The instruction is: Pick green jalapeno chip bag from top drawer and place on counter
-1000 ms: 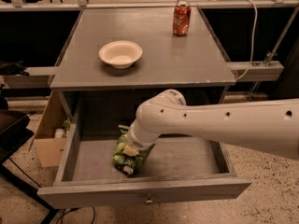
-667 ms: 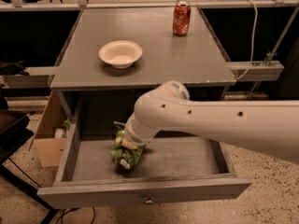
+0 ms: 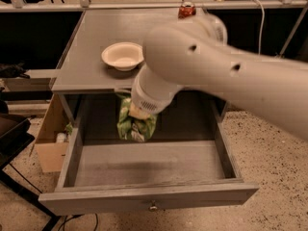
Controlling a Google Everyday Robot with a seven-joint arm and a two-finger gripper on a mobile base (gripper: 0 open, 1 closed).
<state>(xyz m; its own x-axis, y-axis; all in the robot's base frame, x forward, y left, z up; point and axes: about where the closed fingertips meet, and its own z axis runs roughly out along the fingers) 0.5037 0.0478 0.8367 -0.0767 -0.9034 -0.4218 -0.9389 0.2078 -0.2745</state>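
Note:
The green jalapeno chip bag (image 3: pixel 135 123) hangs under my gripper (image 3: pixel 138 112), lifted above the floor of the open top drawer (image 3: pixel 149 163), just below the counter's front edge. My white arm comes in from the right and hides the fingers where they hold the bag's top. The grey counter (image 3: pixel 91 47) tops the cabinet. The drawer's front panel (image 3: pixel 144 199) has a small round knob (image 3: pixel 153 207).
A white bowl (image 3: pixel 122 56) sits on the counter near its front. A red soda can (image 3: pixel 186 9) stands at the back, partly behind my arm. A tan cardboard box (image 3: pixel 48 138) is on the floor left of the cabinet. Pale metal rails run behind.
My arm has risen and lifted the green bag off the drawer floor, up toward the counter's front edge. The view of the cabinet is unchanged.

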